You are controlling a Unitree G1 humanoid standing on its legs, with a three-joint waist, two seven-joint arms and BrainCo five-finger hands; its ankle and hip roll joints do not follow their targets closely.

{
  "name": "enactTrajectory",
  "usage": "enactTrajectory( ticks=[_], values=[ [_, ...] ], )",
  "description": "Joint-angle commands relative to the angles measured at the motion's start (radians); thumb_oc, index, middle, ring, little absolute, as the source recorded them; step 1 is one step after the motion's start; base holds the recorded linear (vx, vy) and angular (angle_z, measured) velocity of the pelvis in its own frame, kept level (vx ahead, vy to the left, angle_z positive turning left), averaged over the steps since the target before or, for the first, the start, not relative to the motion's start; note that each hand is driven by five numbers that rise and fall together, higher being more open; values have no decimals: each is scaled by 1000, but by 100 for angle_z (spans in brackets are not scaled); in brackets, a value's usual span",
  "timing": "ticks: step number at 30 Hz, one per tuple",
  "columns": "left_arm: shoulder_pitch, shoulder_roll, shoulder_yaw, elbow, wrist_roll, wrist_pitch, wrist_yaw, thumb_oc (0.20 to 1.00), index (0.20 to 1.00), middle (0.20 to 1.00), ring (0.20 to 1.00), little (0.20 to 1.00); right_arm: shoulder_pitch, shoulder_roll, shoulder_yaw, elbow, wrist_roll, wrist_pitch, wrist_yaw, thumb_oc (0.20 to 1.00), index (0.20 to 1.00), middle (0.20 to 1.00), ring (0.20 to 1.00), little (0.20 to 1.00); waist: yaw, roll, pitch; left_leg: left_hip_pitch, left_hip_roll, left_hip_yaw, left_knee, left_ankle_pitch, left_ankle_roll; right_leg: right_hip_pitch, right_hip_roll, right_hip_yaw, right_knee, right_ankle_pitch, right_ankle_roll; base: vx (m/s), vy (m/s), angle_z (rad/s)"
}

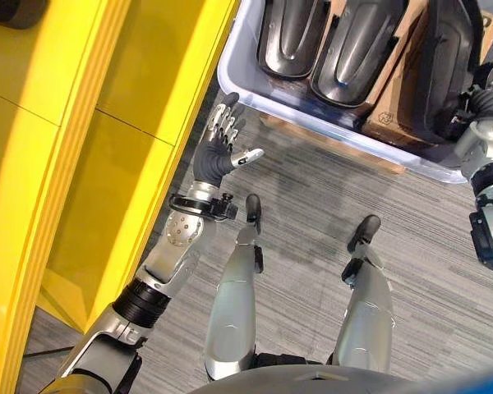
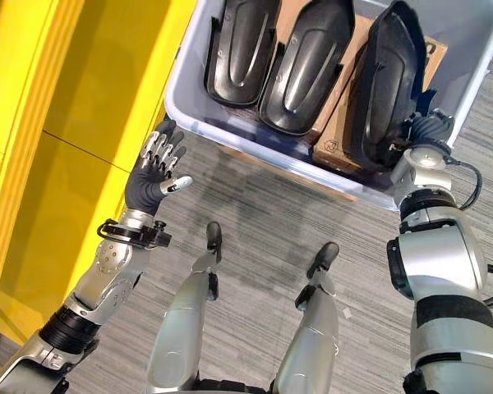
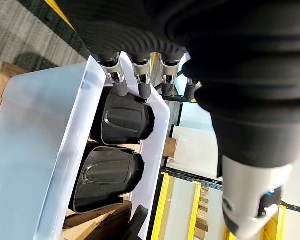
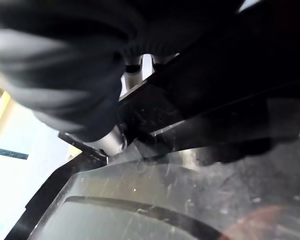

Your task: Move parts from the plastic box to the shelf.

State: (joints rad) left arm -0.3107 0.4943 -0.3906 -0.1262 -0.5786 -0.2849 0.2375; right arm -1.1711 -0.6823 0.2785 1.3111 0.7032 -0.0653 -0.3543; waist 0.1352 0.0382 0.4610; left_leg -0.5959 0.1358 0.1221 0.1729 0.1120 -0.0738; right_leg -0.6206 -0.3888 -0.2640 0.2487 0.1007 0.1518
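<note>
3 black moulded parts [image 2: 300, 66] are in the plastic box [image 2: 468, 49], on cardboard [image 2: 337, 135], two lying face up and the one at the right hand tilted; they look like stiff, light, smooth shells, probably slippery on the curved face, so a rim edge seems the best place to take hold. The right hand [image 2: 423, 131] is against the part nearest the box's right wall [image 2: 390, 90], fingers hidden behind it so I cannot tell if it grips; the left hand [image 1: 222, 144] hovers with fingers spread and relaxed, holding nothing, just outside the box's near-left corner. The yellow shelf [image 1: 90, 164] stands just left of the box, grey carpet floor [image 1: 312, 197] in front of the box.
</note>
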Motion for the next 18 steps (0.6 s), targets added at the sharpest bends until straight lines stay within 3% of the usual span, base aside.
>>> enactTrajectory(
  ticks=[1, 5, 7, 18],
  values=[
    [17, 79, 49, -126, -18, -59, -37, 1000, 1000, 1000, 1000, 1000, -37, 13, 29, -127, 14, -67, 30, 200, 200, 200, 200, 200, 27, -40, 45, 19, 59, -16, 22, -40, -77, 211, 4, 33, -109, 36, 66, -28, -20, -6],
    [46, 89, 65, -126, -24, -54, -49, 1000, 1000, 1000, 1000, 1000, 6, 3, 36, -261, 1, -88, 31, 200, 200, 200, 200, 200, 19, -50, 30, 44, 67, -13, 9, -30, -80, 230, 9, 30, -118, 40, 66, -17, -23, -4],
    [75, 98, 86, -131, -19, -46, -64, 1000, 1000, 1000, 1000, 1000, 94, -15, 19, -465, -38, -116, 28, 200, 200, 200, 200, 200, 6, -60, 8, 75, 75, -15, -13, -14, -87, 251, 15, 28, -125, 42, 65, -12, -67, -6],
    [131, 102, 114, -115, -25, -23, -106, 1000, 1000, 1000, 1000, 1000, 308, -29, -75, -816, -153, -143, 35, 200, 200, 200, 200, 200, -15, -84, -34, 149, 104, -10, -28, -7, -95, 302, 26, 29, -122, 29, 60, 1, -33, -2]
  ],
)
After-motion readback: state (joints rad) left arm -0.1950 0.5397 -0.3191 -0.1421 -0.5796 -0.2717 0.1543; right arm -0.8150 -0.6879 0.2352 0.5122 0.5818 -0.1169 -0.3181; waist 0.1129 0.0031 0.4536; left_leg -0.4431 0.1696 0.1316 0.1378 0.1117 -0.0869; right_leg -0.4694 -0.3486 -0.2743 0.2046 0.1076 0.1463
